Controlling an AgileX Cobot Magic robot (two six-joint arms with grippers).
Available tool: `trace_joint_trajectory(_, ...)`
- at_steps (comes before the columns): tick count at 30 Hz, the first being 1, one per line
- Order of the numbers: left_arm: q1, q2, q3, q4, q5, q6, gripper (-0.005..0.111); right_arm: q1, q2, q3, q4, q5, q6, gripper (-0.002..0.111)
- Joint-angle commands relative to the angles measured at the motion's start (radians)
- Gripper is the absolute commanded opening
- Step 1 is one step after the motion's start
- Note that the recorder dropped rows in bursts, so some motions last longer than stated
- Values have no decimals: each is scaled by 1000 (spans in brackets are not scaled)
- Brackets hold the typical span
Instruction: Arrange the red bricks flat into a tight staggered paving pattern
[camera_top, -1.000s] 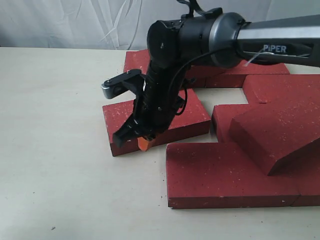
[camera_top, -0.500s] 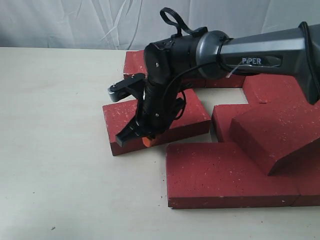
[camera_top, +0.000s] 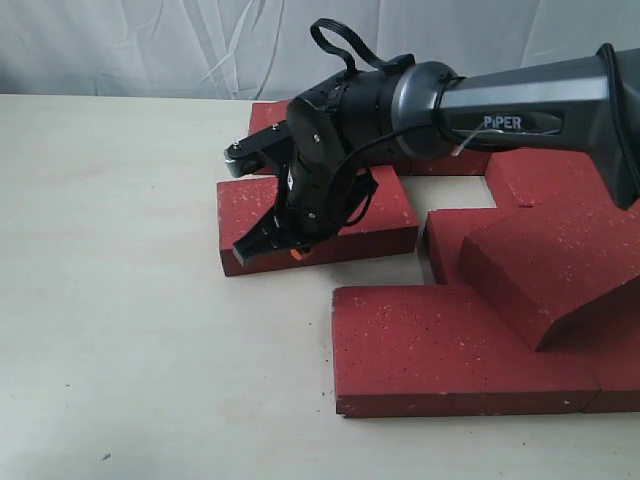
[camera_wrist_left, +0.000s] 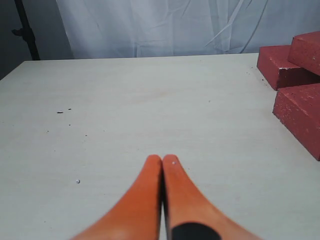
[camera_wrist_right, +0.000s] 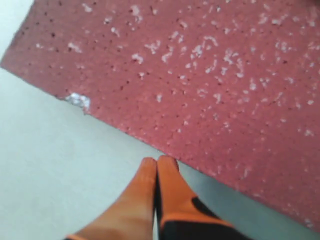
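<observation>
A pale, cream-coloured desk with a faint wood grain fills most of the scene. Behind its far edge hangs a white curtain, creased and wrinkled. In the left wrist view a thin black stand rises past the curtain's edge against a dark wall. A few dark specks lie scattered on the desk, with a tiny white crumb well apart from them.

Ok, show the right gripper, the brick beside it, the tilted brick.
right gripper (camera_wrist_right: 156, 166), right wrist view, between fingertips
brick beside it (camera_top: 246, 206), exterior view, top face
tilted brick (camera_top: 560, 256), exterior view, top face
</observation>
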Motion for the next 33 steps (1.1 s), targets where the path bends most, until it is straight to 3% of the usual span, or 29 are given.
trace_joint_trajectory(1, -9, -5, 4, 0, -10, 1, 0, 0, 16, -4, -65, -33, 61, -1)
trace_joint_trajectory(22, -9, -5, 4, 0, -10, 1, 0, -46, 58, -4, -113, -261, 223, -1)
trace_joint_trajectory(33, -9, -5, 4, 0, -10, 1, 0, -46, 58, -4, -207, -257, 223, -1)
